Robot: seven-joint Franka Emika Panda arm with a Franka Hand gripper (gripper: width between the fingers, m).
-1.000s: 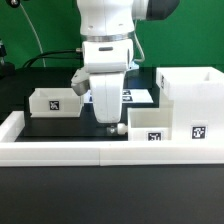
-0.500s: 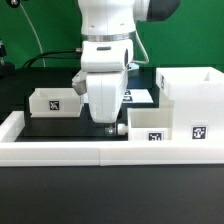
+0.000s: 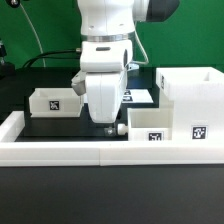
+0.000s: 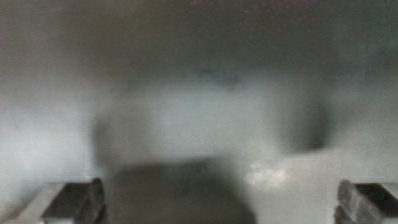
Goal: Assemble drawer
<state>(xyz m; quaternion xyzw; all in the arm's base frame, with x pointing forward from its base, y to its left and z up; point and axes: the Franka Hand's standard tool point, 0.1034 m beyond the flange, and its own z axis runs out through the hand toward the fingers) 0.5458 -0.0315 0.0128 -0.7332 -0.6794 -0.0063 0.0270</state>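
The tall white drawer case [image 3: 190, 100] stands at the exterior view's right, with a tag on its front. A small tray [image 3: 150, 125] with a round knob [image 3: 121, 128] lies against the case's left side. A second small tray [image 3: 52, 100] with a tag lies at the left. My gripper [image 3: 108, 123] hangs low over the black table, just left of the knob, its fingers mostly hidden by the hand. In the wrist view my gripper [image 4: 222, 203] is open with the fingertips [image 4: 79, 202] far apart, over a blurred pale surface. Nothing shows between them.
A low white border wall [image 3: 90, 152] runs along the front and left of the black table. The marker board [image 3: 140, 97] lies flat behind the arm. The arm's white body blocks the table's middle.
The gripper was already at this height and place a second ago. It has held still since. The trays and case have not moved.
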